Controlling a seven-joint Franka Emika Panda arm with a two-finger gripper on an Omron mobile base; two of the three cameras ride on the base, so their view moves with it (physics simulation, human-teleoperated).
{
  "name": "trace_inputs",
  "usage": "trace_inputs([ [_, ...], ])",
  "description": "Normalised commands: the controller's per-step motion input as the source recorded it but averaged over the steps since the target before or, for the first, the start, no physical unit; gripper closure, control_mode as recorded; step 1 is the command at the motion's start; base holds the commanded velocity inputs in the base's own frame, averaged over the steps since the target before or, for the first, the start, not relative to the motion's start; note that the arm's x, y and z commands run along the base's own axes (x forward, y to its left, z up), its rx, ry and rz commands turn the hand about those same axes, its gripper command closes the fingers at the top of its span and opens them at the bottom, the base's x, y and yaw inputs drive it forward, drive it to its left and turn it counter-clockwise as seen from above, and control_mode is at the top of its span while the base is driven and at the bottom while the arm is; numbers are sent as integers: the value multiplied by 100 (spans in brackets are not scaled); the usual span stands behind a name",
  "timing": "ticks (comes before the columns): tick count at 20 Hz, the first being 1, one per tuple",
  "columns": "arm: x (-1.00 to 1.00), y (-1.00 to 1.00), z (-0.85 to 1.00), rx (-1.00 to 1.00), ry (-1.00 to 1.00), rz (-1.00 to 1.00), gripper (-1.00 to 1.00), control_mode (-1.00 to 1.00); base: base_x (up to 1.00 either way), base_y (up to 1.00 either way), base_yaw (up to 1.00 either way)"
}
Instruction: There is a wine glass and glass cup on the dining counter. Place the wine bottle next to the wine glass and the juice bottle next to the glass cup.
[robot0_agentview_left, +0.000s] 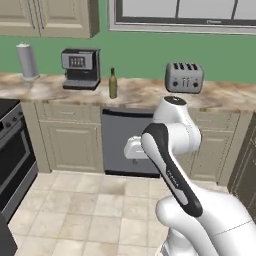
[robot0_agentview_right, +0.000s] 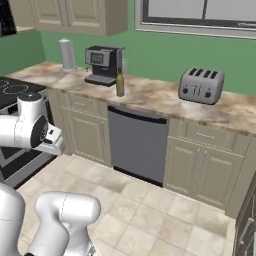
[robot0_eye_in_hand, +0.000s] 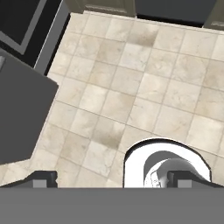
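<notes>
I see the wine bottle (robot0_agentview_left: 113, 83) standing upright on the back desk (robot0_agentview_left: 140, 95), between the coffee machine (robot0_agentview_left: 80, 69) and the toaster (robot0_agentview_left: 184, 77), nearer the machine. From the right base view it sits just in front of the machine's right side, above the left edge of the dishwasher (robot0_agentview_right: 138, 145). I cannot find the juice bottle, the wine glass or the glass cup in these views, so I take the wine bottle as my first pick.

My hand (robot0_eye_in_hand: 113, 179) points down at the tiled floor (robot0_eye_in_hand: 131, 87), well apart from the bottle, its 2 fingertips (robot0_eye_in_hand: 41, 179) set wide with nothing between them. It is open and empty.

My judgement on handling: the bottle is rigid glass, smooth and probably slippery, fairly heavy if full, and breakable if it tips or drops. It is tall and slim, so a knock near the top would topple it. I would take hold on the straight olive body, below the shoulder and about mid-height, with the fingers level and coming in from the front. The narrow neck offers a poorer grip and lets the weight swing. The machine stands close on 1 side, so I would keep the fingers clear of it.
</notes>
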Motion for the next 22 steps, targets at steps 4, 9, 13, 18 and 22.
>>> trace_inputs([
  [4, 0, 0, 0, 0, 0, 0, -100, 100, 93, 26, -14],
  [9, 0, 0, 0, 0, 0, 0, -100, 100, 92, 27, -16],
  [13, 0, 0, 0, 0, 0, 0, -100, 100, 89, 33, -20],
  [18, 0, 0, 0, 0, 0, 0, -100, 100, 88, 33, -19],
  [22, 0, 0, 0, 0, 0, 0, -100, 100, 73, 38, -18],
])
